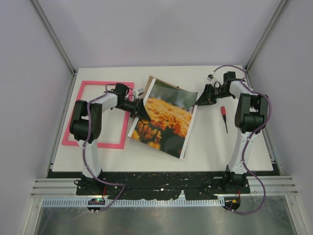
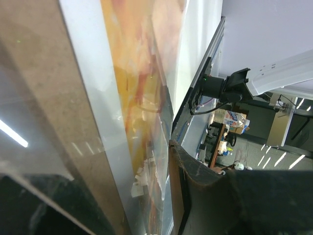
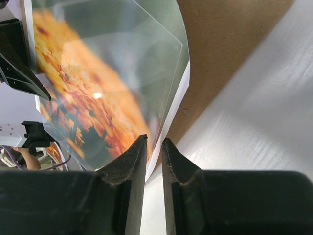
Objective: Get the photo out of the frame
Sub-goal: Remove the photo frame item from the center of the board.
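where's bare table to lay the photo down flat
Free: the table at near right, between photo, screwdriver and right arm; also the far strip behind the frame. Crowded: the middle, where left end effector and right end effector pinch the photo.

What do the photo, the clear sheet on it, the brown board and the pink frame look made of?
Photo: paper print, bends in a curve. Clear sheet: likely thin plastic, glossy, flexes with it. Board: fibreboard or card, matte, speckled brown. Frame: smooth pink, probably plastic or painted wood; can't tell.
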